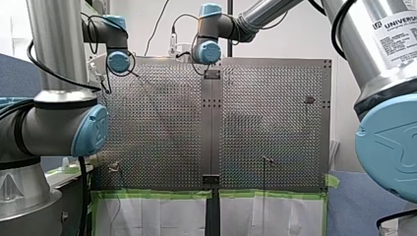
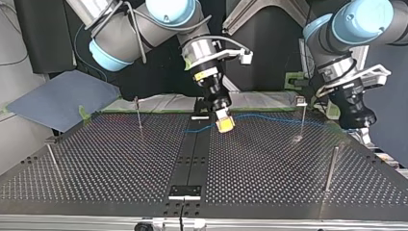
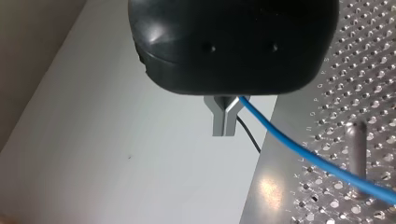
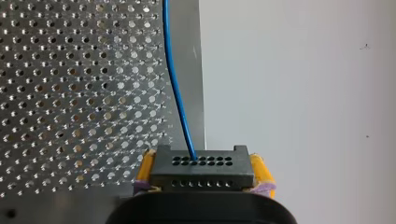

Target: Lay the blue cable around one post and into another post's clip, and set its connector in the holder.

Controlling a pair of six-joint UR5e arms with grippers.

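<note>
Our right gripper (image 4: 203,171) clamps the black perforated connector (image 4: 201,163); the thin blue cable (image 2: 269,117) runs past the slim metal post (image 2: 301,113) to our left gripper (image 3: 226,128), pinched on it.

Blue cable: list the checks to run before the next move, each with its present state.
1. Hold on the connector by the right gripper: ok, it sits between the yellow pads.
2. Hold on the blue cable by the left gripper: ok, shut on it.
3. Cable around a post: cannot tell.
4. Cable in a clip: not ok, it crosses the clipped post below the clip.
5. Connector in the holder: not ok, it is in the gripper.
</note>
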